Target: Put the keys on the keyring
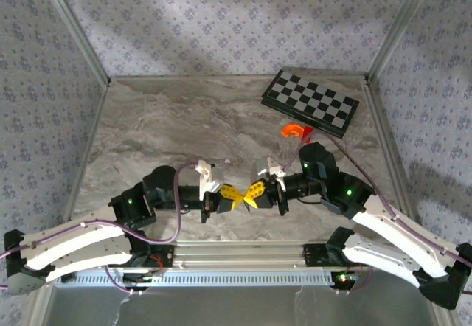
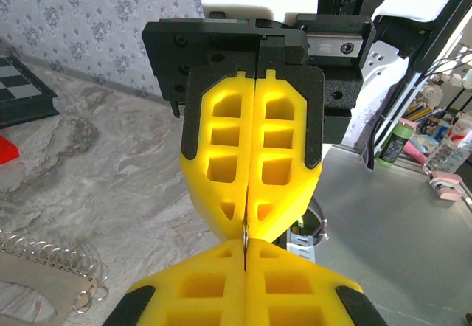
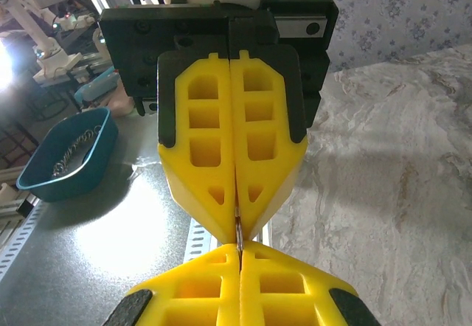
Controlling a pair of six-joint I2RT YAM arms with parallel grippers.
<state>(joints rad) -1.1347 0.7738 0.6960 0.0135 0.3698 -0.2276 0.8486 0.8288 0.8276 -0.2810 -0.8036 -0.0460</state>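
Observation:
My two grippers meet tip to tip over the table's near middle. The left gripper (image 1: 239, 199) and the right gripper (image 1: 248, 197) each have yellow fingers pressed together. A thin metal rim, seen edge-on and looking like the keyring (image 2: 245, 231), is pinched between both pairs of tips. In the left wrist view my left gripper (image 2: 245, 245) sits below, with the right gripper (image 2: 251, 219) pointing down at it. In the right wrist view the keyring (image 3: 238, 230) runs from my right gripper (image 3: 240, 247) up into the left gripper (image 3: 236, 219). The keys are out of view.
A folded chessboard (image 1: 310, 102) lies at the back right, with an orange piece (image 1: 295, 130) in front of it. A coiled wire with a small ring (image 2: 46, 256) rests on the marble beside my left gripper. A blue tray (image 3: 70, 156) stands beyond the table's near edge.

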